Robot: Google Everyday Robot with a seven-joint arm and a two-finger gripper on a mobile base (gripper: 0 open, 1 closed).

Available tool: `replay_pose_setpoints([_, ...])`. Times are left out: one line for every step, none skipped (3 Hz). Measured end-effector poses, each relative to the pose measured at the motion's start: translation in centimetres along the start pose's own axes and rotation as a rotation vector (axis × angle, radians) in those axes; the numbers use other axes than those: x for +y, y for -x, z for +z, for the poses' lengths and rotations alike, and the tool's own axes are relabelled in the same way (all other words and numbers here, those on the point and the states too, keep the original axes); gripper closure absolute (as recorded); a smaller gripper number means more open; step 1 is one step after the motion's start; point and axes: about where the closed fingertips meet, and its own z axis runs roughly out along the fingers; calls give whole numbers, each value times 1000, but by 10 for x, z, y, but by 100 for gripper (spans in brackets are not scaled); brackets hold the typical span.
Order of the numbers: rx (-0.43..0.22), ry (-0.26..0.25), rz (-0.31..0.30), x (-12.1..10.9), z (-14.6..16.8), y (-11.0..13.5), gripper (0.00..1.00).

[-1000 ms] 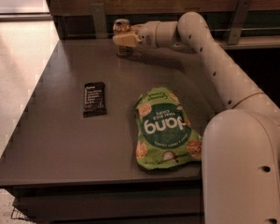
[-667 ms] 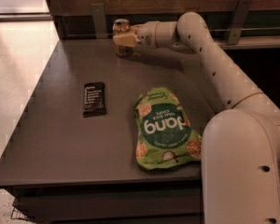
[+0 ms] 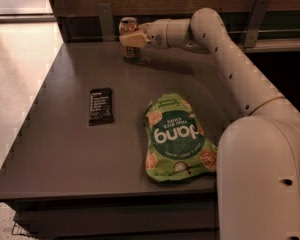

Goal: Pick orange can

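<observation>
The orange can [image 3: 128, 25] stands upright at the far edge of the dark grey table [image 3: 60, 149], near the back wall. It has a golden-orange body and a silver top rim. My gripper [image 3: 131, 39] reaches in from the right at the end of the long white arm. Its pale fingers [image 3: 130, 39] are closed around the middle of the can, hiding that part of its body. The can's base is at or just above the tabletop.
A green snack bag [image 3: 177, 139] lies flat at the front right of the table. A black snack bar [image 3: 101, 105] lies left of centre. A wooden back wall with metal brackets [image 3: 105, 19] stands behind the can. My arm's white base [image 3: 260, 179] fills the front right.
The gripper and the can have shifted very slightly up and to the left. The bag and the black bar have not moved.
</observation>
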Motion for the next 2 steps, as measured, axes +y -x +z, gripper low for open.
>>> replay_pose_setpoints([10, -18, -41, 10, -29, 33, 100])
replay_pose_setpoints([16, -40, -77, 18, -50, 59, 100])
